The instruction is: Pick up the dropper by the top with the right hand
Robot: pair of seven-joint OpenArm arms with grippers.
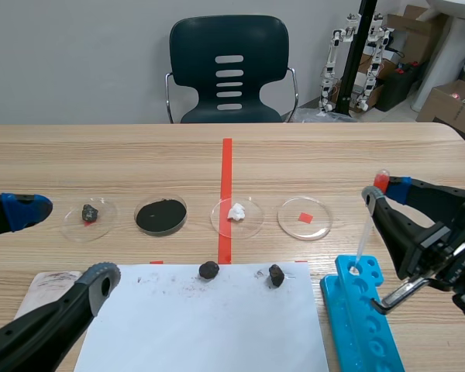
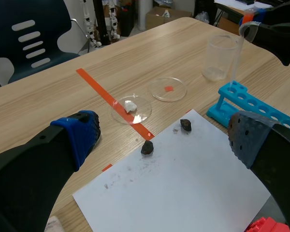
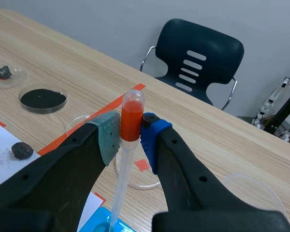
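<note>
The dropper is a clear plastic pipette with an orange-red bulb at its top. My right gripper is shut on that bulb at the right side of the table. In the right wrist view the bulb sits pressed between the grey-green and blue pads of the right gripper. The dropper's stem slants down, and its tip rests in a hole at the far end of the blue rack. My left gripper stands open at the left with nothing in it, far from the dropper.
Several petri dishes stand in a row: a rock, black powder, a white lump, a red square. Two dark rocks lie on white paper. A clear beaker stands behind the rack.
</note>
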